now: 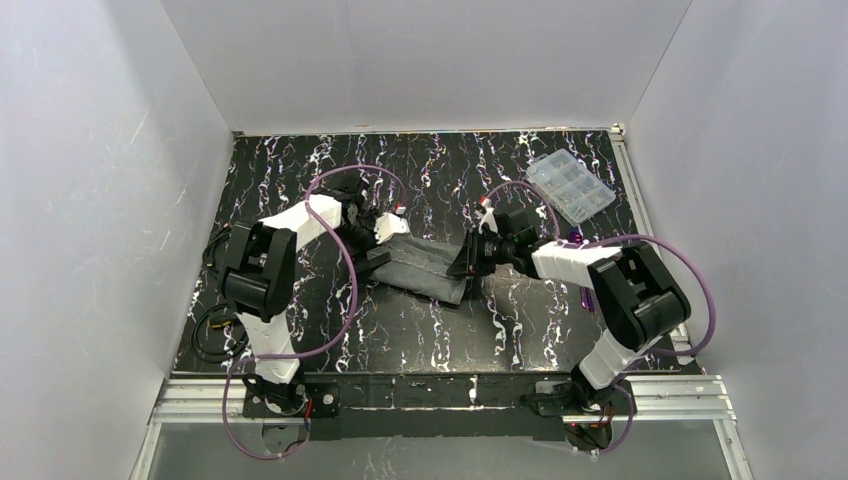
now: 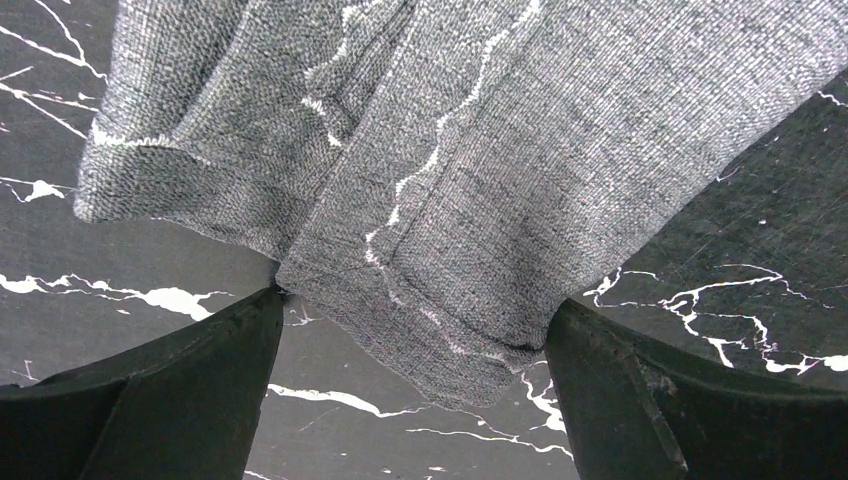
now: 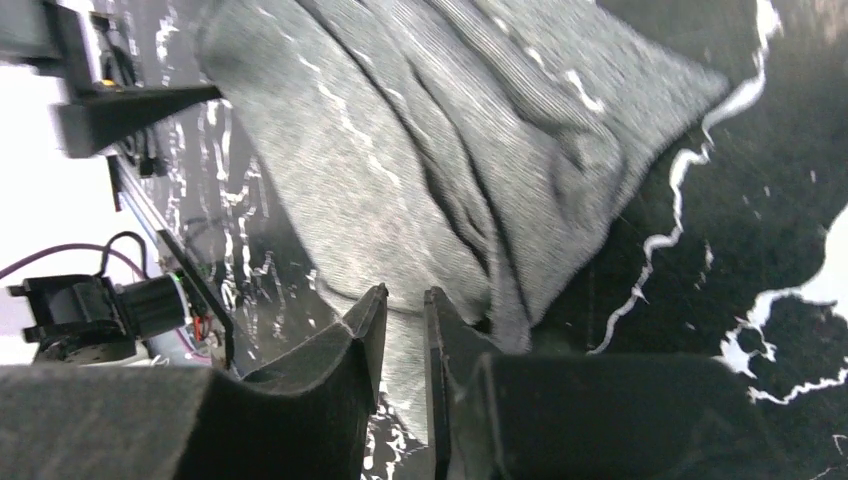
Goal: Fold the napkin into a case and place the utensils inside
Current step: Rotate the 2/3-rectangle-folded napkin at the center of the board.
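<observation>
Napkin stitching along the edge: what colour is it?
Pale, near white, against the dark grey woven napkin; clearest in the left wrist view.

White walls point(image 1: 430, 60) on 3 sides; black white-veined marble tabletop point(image 1: 430, 340); aluminium rail point(image 1: 440, 400) along near edge.

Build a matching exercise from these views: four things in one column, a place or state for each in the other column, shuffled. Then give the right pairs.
Column one
1. napkin
2. clear compartment box
3. left end effector
4. right end effector

Column two
A. fingers close together, just over the grey fabric
B. far right corner of the table
C. folded into a strip, lying between the two end effectors
D. fingers wide apart, one on either side of a folded end

Pairs: 1-C, 2-B, 3-D, 4-A
</observation>
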`<state>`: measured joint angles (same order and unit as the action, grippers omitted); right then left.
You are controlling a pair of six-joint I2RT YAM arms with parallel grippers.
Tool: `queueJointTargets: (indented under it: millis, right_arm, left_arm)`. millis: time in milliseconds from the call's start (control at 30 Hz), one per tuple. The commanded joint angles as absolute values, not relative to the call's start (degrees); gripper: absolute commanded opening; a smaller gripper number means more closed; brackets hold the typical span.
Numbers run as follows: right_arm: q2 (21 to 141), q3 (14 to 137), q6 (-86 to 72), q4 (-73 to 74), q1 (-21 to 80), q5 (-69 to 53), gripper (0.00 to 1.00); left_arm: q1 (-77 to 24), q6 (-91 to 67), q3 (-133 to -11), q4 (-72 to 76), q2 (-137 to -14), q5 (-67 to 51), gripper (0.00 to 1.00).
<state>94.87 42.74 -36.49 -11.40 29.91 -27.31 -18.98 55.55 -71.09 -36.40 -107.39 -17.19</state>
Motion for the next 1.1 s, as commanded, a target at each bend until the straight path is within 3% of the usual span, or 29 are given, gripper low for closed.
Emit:
queueJointTargets:
  millis: [0,333,533,700,1067]
  right_arm:
    - [90.84,51.03,-33.32,-6.52,29.82,-28.55,0.31]
    - [103.08,64.92,-25.65,2.1,30.25,-28.23,0.41]
    - [106.83,69.93,-18.36,9.68,31.47,-19.16,0.42]
    - [107.35,69.61,-17.27,10.27,31.77,-16.98,0.43]
    - [105.88,64.49,-18.26,10.28,31.77,-12.15,0.34]
  left_arm:
    - [-18.83,56.76,-69.5,-37.84,-104.2,-17.26,0.99]
    - [-18.83,55.45,-73.82,-44.95,-94.03,-20.21,0.99]
    - [-19.13,59.17,-72.44,-50.33,-91.98,-22.41,0.98]
    - [-21.2,61.52,-63.15,-40.76,-92.97,-14.77,0.98]
    - [-24.45,64.08,-60.22,-20.8,-99.33,-1.08,0.98]
